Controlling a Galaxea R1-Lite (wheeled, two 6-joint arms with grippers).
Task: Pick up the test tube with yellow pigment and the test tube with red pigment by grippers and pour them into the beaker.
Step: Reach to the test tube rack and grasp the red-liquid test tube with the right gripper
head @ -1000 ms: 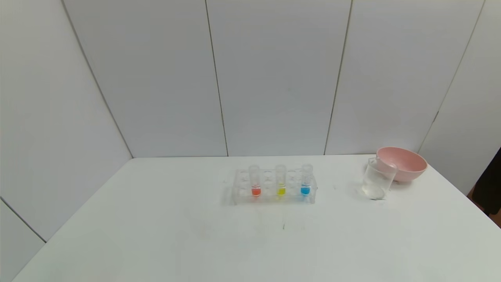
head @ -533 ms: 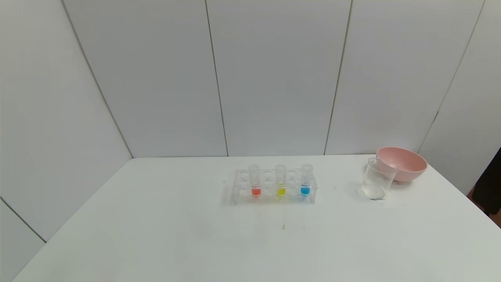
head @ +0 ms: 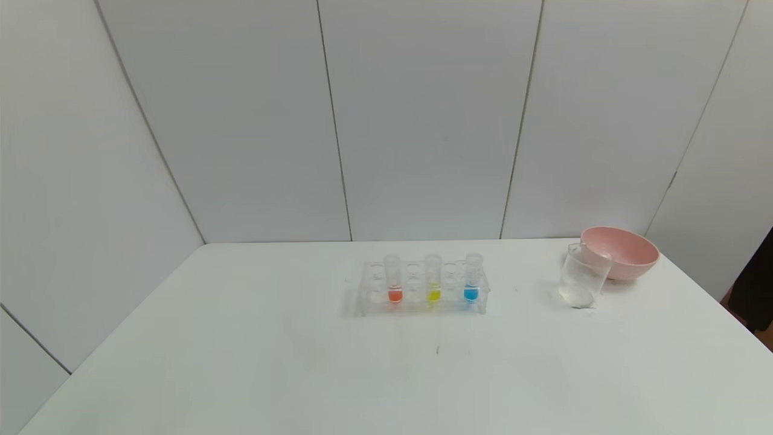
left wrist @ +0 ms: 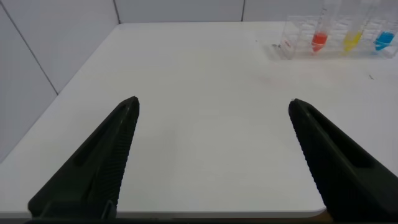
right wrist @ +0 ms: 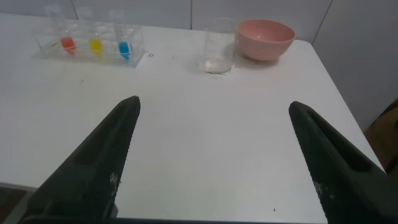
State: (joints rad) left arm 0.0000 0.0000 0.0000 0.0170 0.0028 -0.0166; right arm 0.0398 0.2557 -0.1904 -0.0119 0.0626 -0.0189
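White table (head: 241,362); racked yellow tube (head: 433,279), red tube (head: 394,279) far beyond spread-open grippers (left wrist: 211,155) (right wrist: 214,155).

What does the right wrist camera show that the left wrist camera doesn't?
Only the right wrist view shows the beaker, the pink bowl and the open right gripper. Only the left wrist view shows the open left gripper and the table's left edge. Both show the rack with the red tube, yellow tube and blue tube, and the white table.
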